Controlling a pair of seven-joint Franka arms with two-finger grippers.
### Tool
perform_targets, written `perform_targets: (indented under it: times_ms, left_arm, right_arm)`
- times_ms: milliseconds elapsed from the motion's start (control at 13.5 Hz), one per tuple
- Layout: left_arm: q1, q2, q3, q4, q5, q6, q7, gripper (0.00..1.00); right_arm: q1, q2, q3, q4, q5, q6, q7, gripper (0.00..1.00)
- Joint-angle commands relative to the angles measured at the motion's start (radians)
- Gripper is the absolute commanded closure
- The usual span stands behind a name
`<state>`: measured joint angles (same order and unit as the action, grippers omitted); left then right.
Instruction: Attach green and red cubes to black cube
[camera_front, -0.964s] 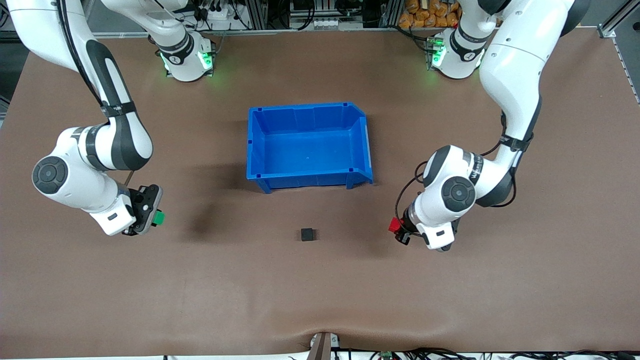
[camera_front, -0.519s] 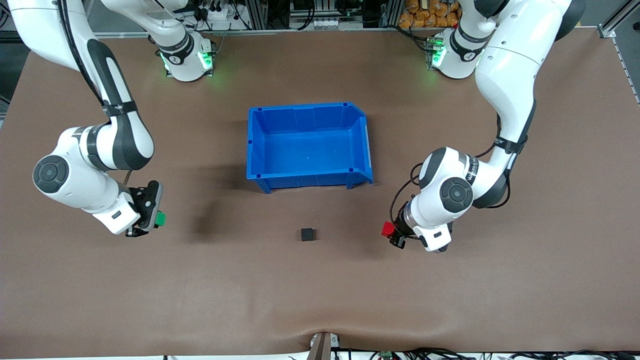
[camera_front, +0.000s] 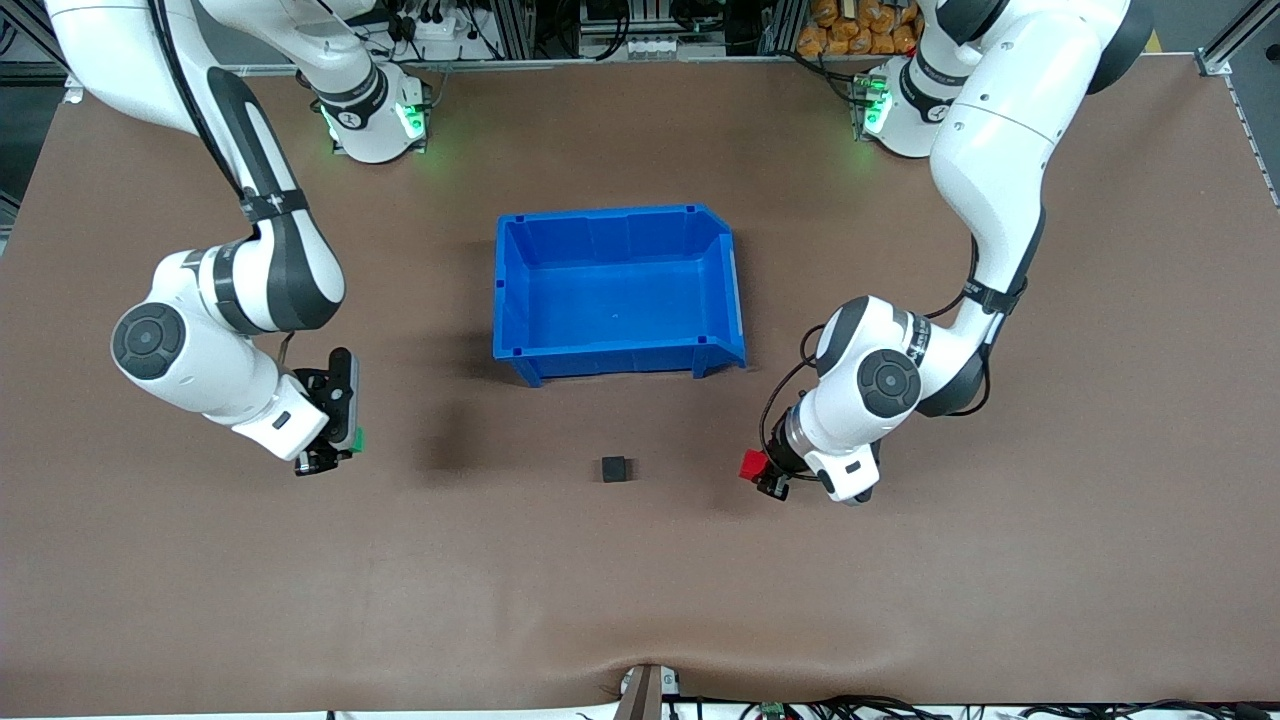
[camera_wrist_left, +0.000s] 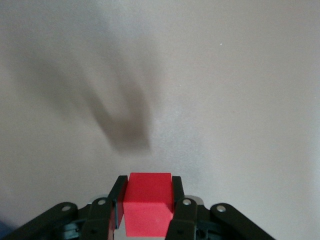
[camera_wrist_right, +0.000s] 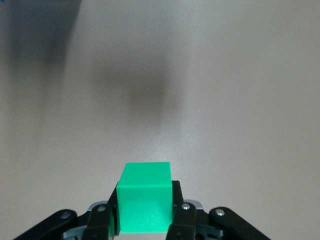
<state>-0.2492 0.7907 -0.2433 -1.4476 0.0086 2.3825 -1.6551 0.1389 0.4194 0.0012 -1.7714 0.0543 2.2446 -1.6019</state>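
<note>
Left tool (camera_front: 760, 476) grips red cube (camera_front: 751, 465)

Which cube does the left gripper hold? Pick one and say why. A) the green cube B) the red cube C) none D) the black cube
B: the left gripper is shut on the red cube, clamped between its fingers in the left wrist view, while the green cube sits in the right gripper and the black cube rests on the table.
</note>
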Motion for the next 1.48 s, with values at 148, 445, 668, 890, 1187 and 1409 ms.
perform_targets:
  times_ms: [148, 445, 668, 890, 1187, 1409]
  left_arm:
    - [-0.065, 0.082, 0.009, 0.122, -0.016, 0.001, -0.063, 1.00]
    - [-0.076, 0.110, 0.004, 0.142, -0.018, 0.001, -0.112, 1.00]
    - [-0.096, 0.154, 0.004, 0.196, -0.019, 0.001, -0.214, 1.00]
    - [-0.116, 0.168, 0.002, 0.200, -0.041, 0.001, -0.268, 1.00]
    - [-0.136, 0.170, 0.007, 0.202, -0.084, 0.001, -0.336, 1.00]
    - [-0.162, 0.171, 0.016, 0.202, -0.082, 0.001, -0.409, 1.00]
  right_arm:
    - [-0.005, 0.009, -0.006, 0.009, 0.006, -0.029, 0.025, 1.00]
    - [0.019, 0.010, -0.007, 0.009, 0.004, -0.089, 0.212, 1.00]
    - [0.068, 0.021, -0.007, 0.010, -0.007, -0.103, 0.324, 1.00]
    - [0.090, 0.032, -0.007, 0.015, -0.010, -0.094, 0.336, 1.00]
    - [0.120, 0.061, -0.007, 0.035, -0.010, -0.086, 0.342, 1.00]
    - [0.134, 0.096, -0.007, 0.082, -0.010, -0.086, 0.381, 1.00]
